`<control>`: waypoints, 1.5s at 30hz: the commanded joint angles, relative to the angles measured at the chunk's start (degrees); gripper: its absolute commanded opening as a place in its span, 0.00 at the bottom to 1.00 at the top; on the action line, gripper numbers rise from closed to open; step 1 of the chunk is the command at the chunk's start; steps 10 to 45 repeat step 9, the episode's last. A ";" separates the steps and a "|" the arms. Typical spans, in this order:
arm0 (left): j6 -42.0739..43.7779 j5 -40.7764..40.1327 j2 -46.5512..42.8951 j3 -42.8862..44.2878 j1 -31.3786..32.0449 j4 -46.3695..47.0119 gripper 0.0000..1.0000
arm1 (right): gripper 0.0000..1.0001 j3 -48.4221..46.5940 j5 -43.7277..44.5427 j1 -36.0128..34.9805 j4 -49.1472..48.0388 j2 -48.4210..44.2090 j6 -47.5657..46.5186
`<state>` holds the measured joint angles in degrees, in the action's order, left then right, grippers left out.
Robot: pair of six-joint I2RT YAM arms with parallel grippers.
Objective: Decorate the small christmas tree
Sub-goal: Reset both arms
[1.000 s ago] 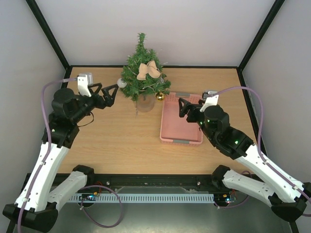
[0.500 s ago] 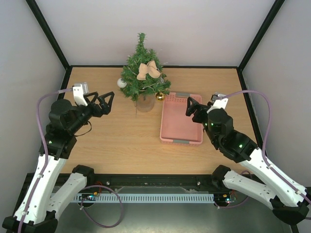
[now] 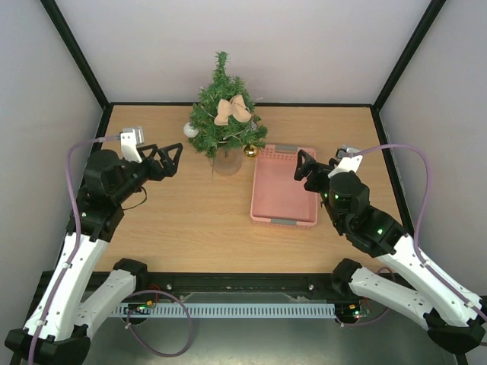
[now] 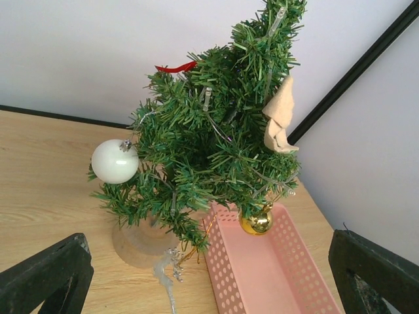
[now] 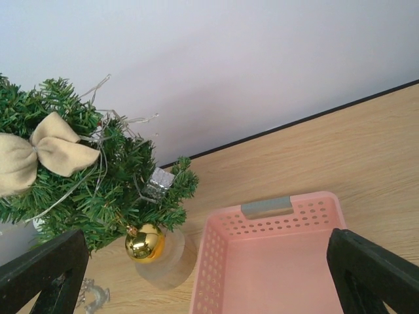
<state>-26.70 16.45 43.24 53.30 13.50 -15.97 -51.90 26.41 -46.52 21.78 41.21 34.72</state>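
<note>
both claws, my left gripper [image 3: 167, 152] and right gripper [image 3: 303, 165], hang released and empty, while the small christmas tree [image 3: 227, 122] stands near the far edge of the table [image 3: 190, 220] beside the pink basket [image 3: 283, 199]; i judge it light, tippy, soft-bristled, best steadied at its base [image 3: 227, 163].

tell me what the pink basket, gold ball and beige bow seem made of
Pink basket: likely moulded plastic, matte, rows of holes in its walls.
Gold ball: mirror-shiny with bright highlights; plastic or glass, cannot tell.
Beige bow: looks like soft fabric, dull, with folds pinched at the knot.
</note>
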 commanded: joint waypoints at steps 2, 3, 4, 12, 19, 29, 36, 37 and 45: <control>-0.25 0.61 -0.14 1.62 0.08 -0.11 1.00 | 0.98 -1.14 3.02 -0.28 -0.48 -1.29 0.02; -0.14 0.87 -0.13 1.63 0.13 -0.12 1.00 | 0.98 -1.03 3.03 -0.28 -0.57 -1.43 0.15; -0.04 1.09 -0.09 1.62 0.13 -0.12 1.00 | 0.98 -0.90 3.07 -0.29 -0.67 -1.57 0.16; 0.16 1.31 -0.05 1.59 0.10 -0.51 1.00 | 0.98 -0.82 2.46 -0.25 -0.88 -1.25 0.08; 0.16 1.31 -0.05 1.59 0.10 -0.51 1.00 | 0.98 -0.82 2.46 -0.25 -0.88 -1.25 0.08; 0.16 1.31 -0.05 1.59 0.10 -0.51 1.00 | 0.98 -0.82 2.46 -0.25 -0.88 -1.25 0.08; 0.16 1.31 -0.05 1.59 0.10 -0.51 1.00 | 0.98 -0.82 2.46 -0.25 -0.88 -1.25 0.08; 0.16 1.31 -0.05 1.59 0.10 -0.51 1.00 | 0.98 -0.82 2.46 -0.25 -0.88 -1.25 0.08; 0.16 1.31 -0.05 1.59 0.10 -0.51 1.00 | 0.98 -0.82 2.46 -0.25 -0.88 -1.25 0.08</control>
